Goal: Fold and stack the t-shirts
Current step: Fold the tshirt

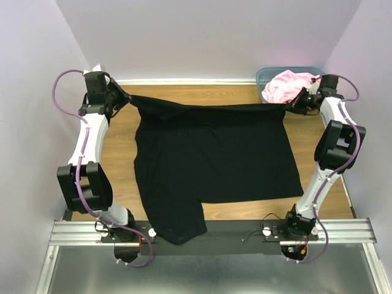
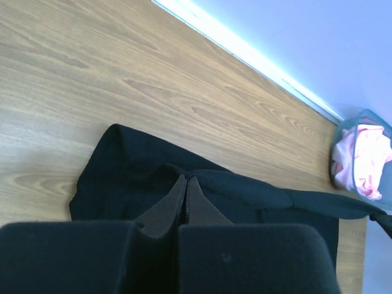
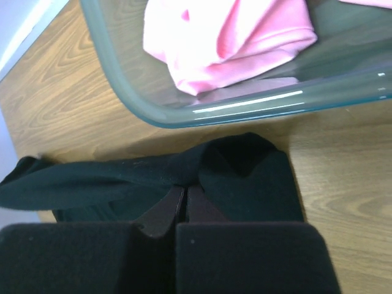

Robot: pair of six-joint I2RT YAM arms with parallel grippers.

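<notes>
Top external: left tool and right tool pinch the black t-shirt taut by its far edge (hold that tension), best carried level together.

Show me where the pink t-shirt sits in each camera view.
Top external: pink t-shirt at the upper right, at the table's far corner.
Left wrist: pink t-shirt at the right edge, mid-height.
Right wrist: pink t-shirt at the top centre.
Shared landmark: the teal bin holding it.
</notes>
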